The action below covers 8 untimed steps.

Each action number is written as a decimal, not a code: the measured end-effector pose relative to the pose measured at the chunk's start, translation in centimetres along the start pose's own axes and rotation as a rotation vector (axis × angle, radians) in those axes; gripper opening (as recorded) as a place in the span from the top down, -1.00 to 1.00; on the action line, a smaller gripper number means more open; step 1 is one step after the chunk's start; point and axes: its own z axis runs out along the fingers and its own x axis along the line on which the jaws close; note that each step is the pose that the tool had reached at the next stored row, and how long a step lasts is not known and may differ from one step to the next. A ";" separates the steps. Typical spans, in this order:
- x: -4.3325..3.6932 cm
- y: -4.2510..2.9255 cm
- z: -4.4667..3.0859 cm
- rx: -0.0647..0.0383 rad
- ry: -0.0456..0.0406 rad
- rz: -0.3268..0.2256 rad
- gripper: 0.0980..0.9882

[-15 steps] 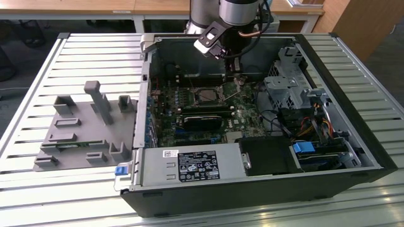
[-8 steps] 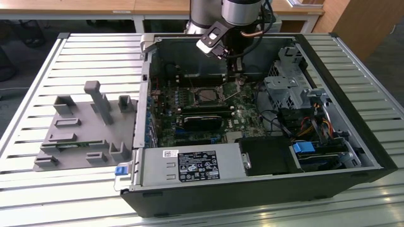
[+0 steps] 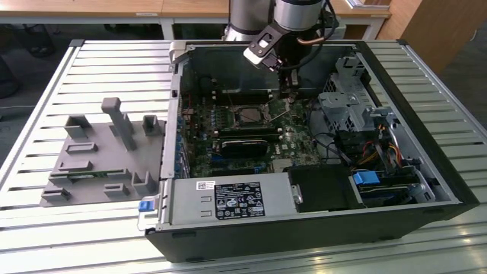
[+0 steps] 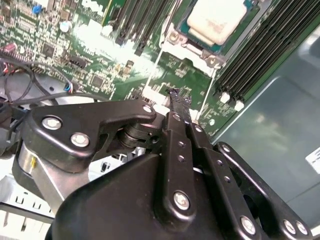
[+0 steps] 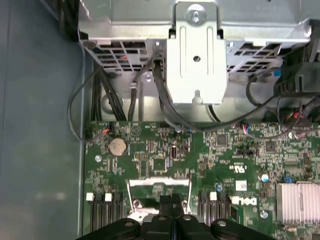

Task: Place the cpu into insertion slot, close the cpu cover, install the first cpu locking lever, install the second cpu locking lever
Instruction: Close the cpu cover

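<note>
The claw [image 4: 176, 97] is closed, its two black fingertips [image 5: 165, 200] pressed flat together, and I cannot tell if anything thin is pinched between them. It points down into the open computer case [image 3: 426, 188] and hangs just over the green board [image 5: 165, 150], close to one side of the insertion slot [image 3: 236, 116]. In the exterior view the claw tip is just beside the slot, on the exterior view's right of it, and a thin silver rod [image 3: 280, 116] slants from the slot's side up toward the tip. I cannot tell if the claw touches the rod. The cpu [image 4: 216, 19] sits inside the slot with its pale metal top facing up. The cpu cover [image 4: 196, 40] lies flat around it like a silver picture frame, so the cpu shows through the window. Long black memory slots [image 4: 260, 55] run beside the slot. In the first wrist view a round silver battery [image 5: 117, 146] sits on the board, and past the board's edge there is a grey metal cage [image 5: 196, 55] with dark cables [image 5: 100, 100] hanging near it. The case lies on its side on a slatted worktop [image 3: 91, 74]. A grey plastic holder [image 3: 99, 154] rests on the worktop, just beside the case, on the exterior view's left
</note>
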 end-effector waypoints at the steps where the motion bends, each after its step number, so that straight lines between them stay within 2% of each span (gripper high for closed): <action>1: 0.00 0.18 0.01 0.000 -0.0001 0.000 0.98; 8: 0.01 0.96 0.12 0.000 -0.0001 0.000 0.98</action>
